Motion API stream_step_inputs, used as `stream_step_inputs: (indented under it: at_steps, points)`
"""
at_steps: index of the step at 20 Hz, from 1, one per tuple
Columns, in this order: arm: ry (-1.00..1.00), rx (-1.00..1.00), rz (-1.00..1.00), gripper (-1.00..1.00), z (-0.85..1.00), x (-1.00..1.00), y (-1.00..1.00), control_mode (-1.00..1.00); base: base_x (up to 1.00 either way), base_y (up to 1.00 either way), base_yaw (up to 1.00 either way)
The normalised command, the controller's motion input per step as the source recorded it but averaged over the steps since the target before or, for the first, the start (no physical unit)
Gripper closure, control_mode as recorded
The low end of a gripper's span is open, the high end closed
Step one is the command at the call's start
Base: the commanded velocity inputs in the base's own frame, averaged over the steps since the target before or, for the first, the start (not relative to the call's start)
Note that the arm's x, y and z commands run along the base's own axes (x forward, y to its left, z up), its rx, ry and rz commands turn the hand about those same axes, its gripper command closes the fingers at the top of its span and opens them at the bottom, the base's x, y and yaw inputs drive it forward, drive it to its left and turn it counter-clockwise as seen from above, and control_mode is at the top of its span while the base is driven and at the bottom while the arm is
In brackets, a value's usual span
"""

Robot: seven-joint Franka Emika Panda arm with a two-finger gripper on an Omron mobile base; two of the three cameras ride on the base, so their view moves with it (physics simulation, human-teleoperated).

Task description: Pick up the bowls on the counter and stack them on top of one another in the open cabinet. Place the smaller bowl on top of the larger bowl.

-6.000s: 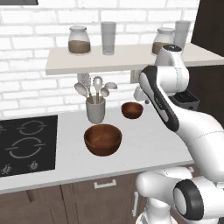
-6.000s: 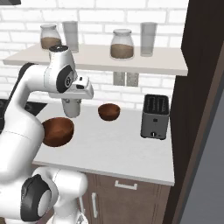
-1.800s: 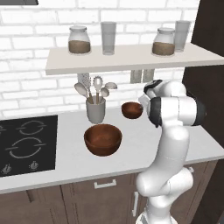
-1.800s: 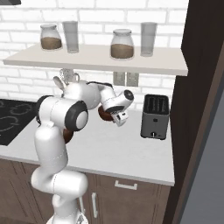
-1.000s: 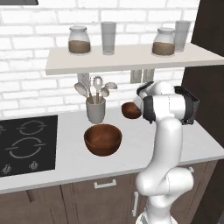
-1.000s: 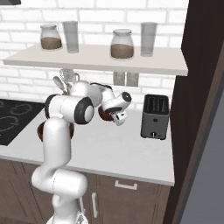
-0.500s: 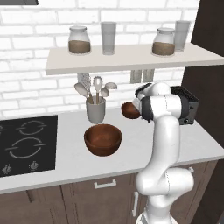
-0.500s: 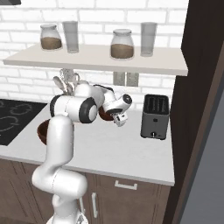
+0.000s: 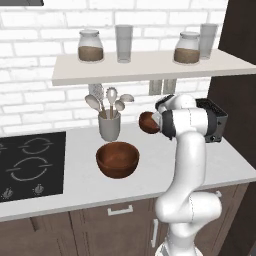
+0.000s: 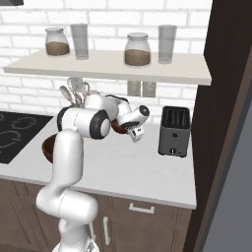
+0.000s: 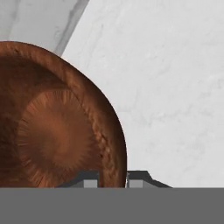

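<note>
Counter (image 9: pixel 210 165) with two bowls (image 9: pixel 117 159)

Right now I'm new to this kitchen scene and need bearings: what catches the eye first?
The white arm's two-finger gripper is shut on the rim of the small reddish-brown wooden bowl, beside the black toaster. The wide, deep reddish-brown wooden bowl sits on the off-white counter before the grey utensil cup.

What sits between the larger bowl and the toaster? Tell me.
In the left base view, the arm stands between larger bowl and toaster, holding the smaller bowl.
</note>
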Motion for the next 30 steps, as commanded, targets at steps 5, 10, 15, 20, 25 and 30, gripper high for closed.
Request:
stream_step_inputs:
  at_steps: [5, 10, 15, 20, 25, 30]
  points:
    - [0.00, 0.00, 0.00, 1.00, 0.00, -0.58, 0.00, -1.00, 0.00, 0.00, 0.00]
    - [-0.11, 0.01, 0.00, 1.00, 0.00, -1.00, -0.01, -1.00, 0.00, 0.00, 0.00]
    - [-0.12, 0.07, -0.03, 1.00, 0.21, -1.00, -0.07, -1.00, 0.00, 0.00, 0.00]
    - [-0.07, 0.09, -0.10, 1.00, 0.86, -1.00, -0.05, -1.00, 0.00, 0.00, 0.00]
    - [0.00, 0.07, -0.06, 1.00, 1.00, -1.00, -0.03, -1.00, 0.00, 0.00, 0.00]
    - [0.01, 0.08, -0.02, 1.00, 1.00, -1.00, 0.00, -1.00, 0.00, 0.00, 0.00]
